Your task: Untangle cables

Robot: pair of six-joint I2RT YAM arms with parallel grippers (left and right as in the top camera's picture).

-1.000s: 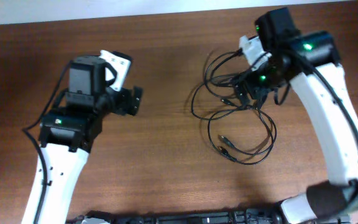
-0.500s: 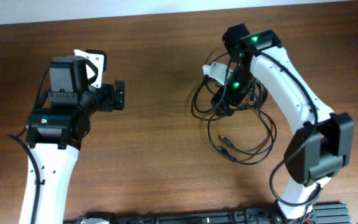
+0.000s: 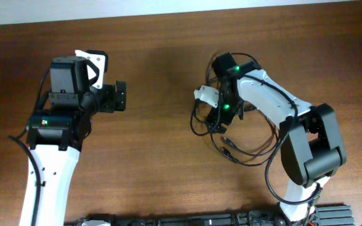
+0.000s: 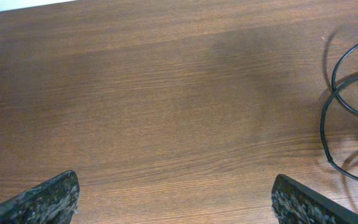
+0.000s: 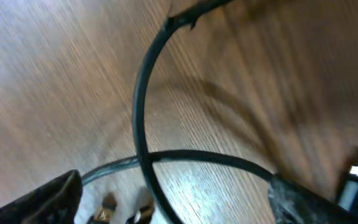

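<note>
- A brown wood-grain table point(image 3: 162, 163) is seen from above. Two white-and-black robot arms reach in from its near edge.
- The cables point(image 3: 251, 162) lie on the right half of the table. They are thin black cords in loose overlapping loops, bunched tighter on the far side and opening into one wide loop on the near side.
- Two small plug ends point(image 3: 229, 147) lie just beside each other inside that wide near loop.
- The left arm point(image 3: 49, 169) stands over the left side of the table, well apart from the cords.
- The left gripper point(image 3: 119, 97) points right, toward the cords, with its fingers spread wide and nothing between them.
- In the left wrist view, those fingers appear as dark tips in the two near corners, with bare wood between them. A few black loops curve in at the right edge.
- The right arm point(image 3: 275, 103) folds back over the pile, its wrist low above the left part of the loops.
- The right gripper point(image 5: 169, 199) has its fingers apart, one dark tip in each near corner of the right wrist view.
- One black cord runs across between those tips, close to the wood, and a second cord arcs over it toward the far side.
- It cannot be told whether either fingertip touches a cord.
- Small brass-coloured metal tips show, blurred, at the near edge of that view.
</note>
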